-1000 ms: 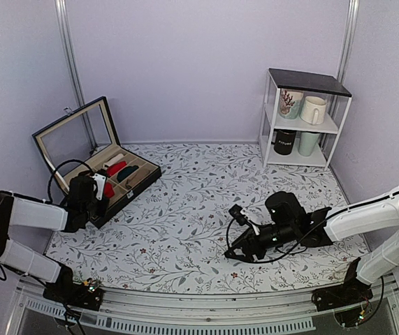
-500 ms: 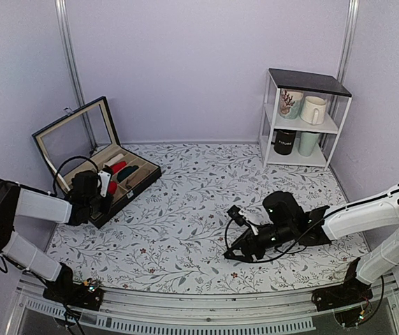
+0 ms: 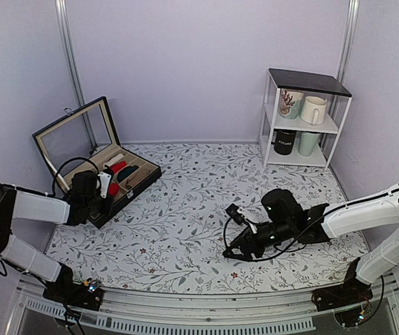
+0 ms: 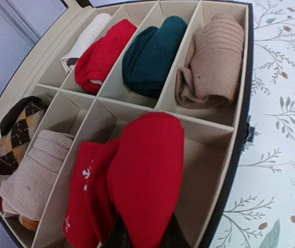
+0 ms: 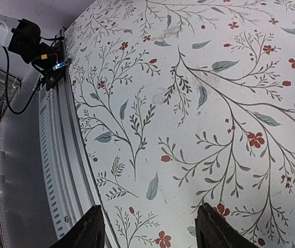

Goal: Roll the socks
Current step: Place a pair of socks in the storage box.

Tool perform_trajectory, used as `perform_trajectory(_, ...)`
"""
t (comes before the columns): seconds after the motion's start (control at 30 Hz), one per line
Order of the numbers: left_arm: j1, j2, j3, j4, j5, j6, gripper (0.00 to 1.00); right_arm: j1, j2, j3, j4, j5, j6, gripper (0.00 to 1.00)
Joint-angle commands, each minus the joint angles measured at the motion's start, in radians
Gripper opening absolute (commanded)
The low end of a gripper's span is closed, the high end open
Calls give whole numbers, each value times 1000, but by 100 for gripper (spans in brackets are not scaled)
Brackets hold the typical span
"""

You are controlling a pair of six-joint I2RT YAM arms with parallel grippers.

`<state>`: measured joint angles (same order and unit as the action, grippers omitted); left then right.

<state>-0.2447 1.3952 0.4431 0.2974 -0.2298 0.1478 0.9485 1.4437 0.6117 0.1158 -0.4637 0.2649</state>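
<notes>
The red socks [image 4: 147,175] are a rounded roll with a flatter fold to its left that bears small white marks. They hang low in a front compartment of the sock box [image 4: 243,103]. My left gripper [image 4: 144,242] is shut on the roll's near end, and its dark fingers [image 4: 174,235] show only at the bottom edge. From the top, the left gripper [image 3: 105,191] sits at the box's front edge with the red socks [image 3: 113,188] beside it. My right gripper [image 3: 237,249] stands open and empty just above the floral tabletop [image 5: 188,103], near the front rail.
The open-lidded box [image 3: 140,183] also holds another red roll [image 4: 103,54], a dark green roll [image 4: 152,57], beige rolls [image 4: 212,59], and a black-brown argyle roll [image 4: 15,134]. A white shelf with mugs [image 3: 302,118] stands at the back right. A metal rail [image 5: 44,170] borders the table.
The left wrist has shifted slightly toward the box with the red roll still held. The right arm has barely moved, its jaws unchanged.
</notes>
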Motion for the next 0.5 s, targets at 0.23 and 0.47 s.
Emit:
perform_trajectory(0.23, 6, -81, 21, -166, 37, -13, 0, -3, 17, 55, -67, -14, -34, 61)
perform_trajectory(0.47, 4, -26, 125, -287, 12, -16, 0, -2, 19, 49, -66, -21, -33, 61)
